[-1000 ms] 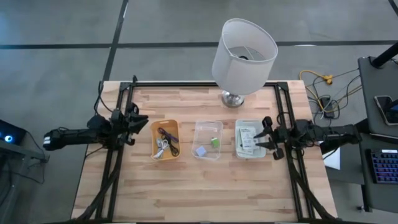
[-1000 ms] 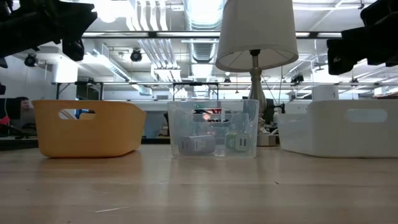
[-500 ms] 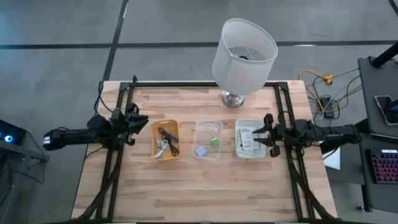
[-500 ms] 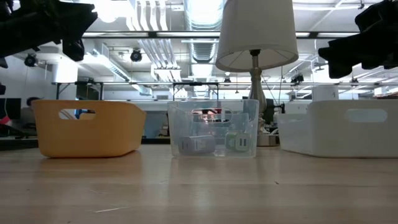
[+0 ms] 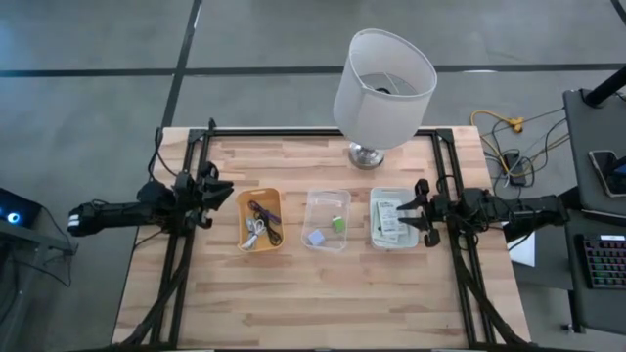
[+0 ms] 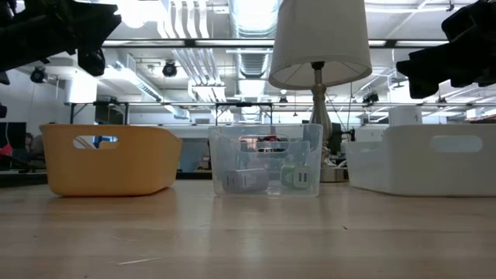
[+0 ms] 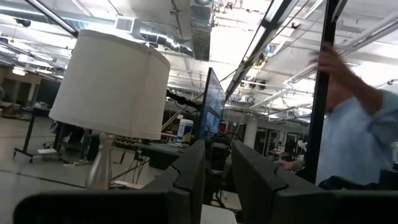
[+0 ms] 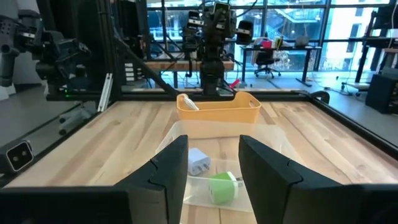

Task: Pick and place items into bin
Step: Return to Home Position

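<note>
Three bins stand in a row mid-table. The yellow bin [image 5: 277, 203] holds coiled cables [image 5: 260, 223]. The clear bin [image 5: 327, 198] holds a green block [image 5: 338, 224] and a pale-blue block [image 5: 315, 237]. The white bin [image 5: 395, 193] holds printed cards [image 5: 389, 221]. My left gripper [image 5: 220, 188] hangs above the table's left side, short of the yellow bin, slightly open [image 7: 217, 180] and tipped upward. My right gripper [image 5: 406, 213] hovers level over the white bin's right end, open [image 8: 213, 168], with nothing between its fingers; past them lie the green block [image 8: 222, 186] and a pale block [image 8: 199, 163].
A big white lamp [image 5: 383, 88] stands at the table's far edge behind the clear bin. Dark frame rails [image 5: 191, 244] run along the left and right sides. A person in a pale shirt [image 7: 354, 143] shows beyond the table. Bare wood lies in front of the bins [image 6: 248, 232].
My right gripper has swung a little sideways at the wrist above the white bin, staying open and at the same height. The bins and their contents have kept still.
</note>
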### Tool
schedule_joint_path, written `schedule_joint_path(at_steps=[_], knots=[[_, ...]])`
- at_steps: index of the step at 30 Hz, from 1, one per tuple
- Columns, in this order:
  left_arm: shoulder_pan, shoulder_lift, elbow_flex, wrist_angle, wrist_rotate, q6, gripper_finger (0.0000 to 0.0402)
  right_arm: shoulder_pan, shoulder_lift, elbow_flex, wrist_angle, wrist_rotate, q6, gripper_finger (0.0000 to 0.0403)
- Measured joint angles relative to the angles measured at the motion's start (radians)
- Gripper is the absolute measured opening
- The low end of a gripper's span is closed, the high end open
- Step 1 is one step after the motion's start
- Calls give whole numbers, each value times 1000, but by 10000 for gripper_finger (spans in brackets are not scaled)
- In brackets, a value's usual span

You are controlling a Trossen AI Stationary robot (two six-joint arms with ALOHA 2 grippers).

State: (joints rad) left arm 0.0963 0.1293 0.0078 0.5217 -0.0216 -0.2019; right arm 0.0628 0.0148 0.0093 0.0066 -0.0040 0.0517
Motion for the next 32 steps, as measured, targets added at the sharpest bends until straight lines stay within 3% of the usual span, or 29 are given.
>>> schedule_joint_path(at_steps=[32], knots=[[0,0,0,5,1,0,63,0,1,0,0,5,0,122]])
